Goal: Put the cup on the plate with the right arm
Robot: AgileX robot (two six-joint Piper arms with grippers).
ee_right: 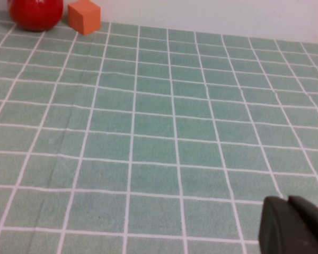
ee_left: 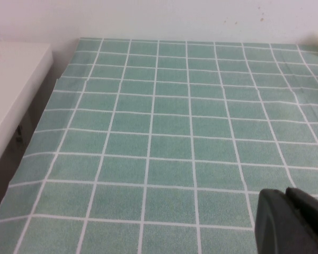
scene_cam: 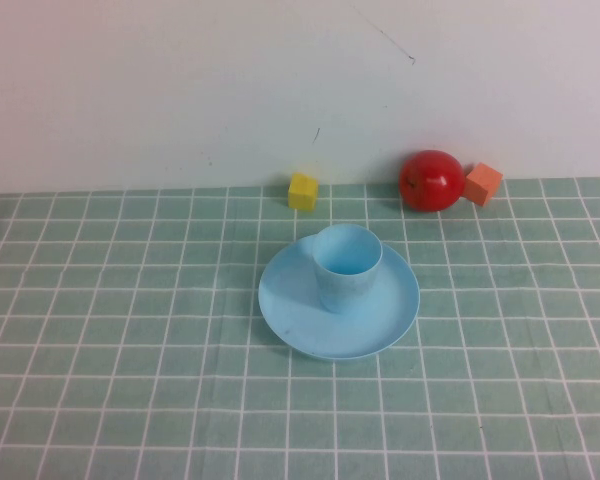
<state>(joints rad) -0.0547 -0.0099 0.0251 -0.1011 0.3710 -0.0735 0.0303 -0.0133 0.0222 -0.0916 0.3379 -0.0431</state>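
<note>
— Tablecloth [scene_cam: 130,330] on the far left lies bare, and the left gripper [ee_left: 292,222] hangs over it near the table's edge, its fingers pressed together on nothing.

— And moving toward the middle?

— First the yellow cube [scene_cam: 303,191] by the wall, then the plate [scene_cam: 380,325] with the cup [scene_cam: 347,266] upright on it, set toward the plate's far rim.

— So the placing looks done?

— I'd judge so. Past it sit the red apple [scene_cam: 431,180] and the orange cube [scene_cam: 483,184], touching or nearly so. The right gripper [ee_right: 294,225] hovers over open cloth on the right side, clamped tight and holding nothing.

— What's left to do well?

— Stay parked low and wide of the plate; a light tumbler tips easily if brushed.
</note>
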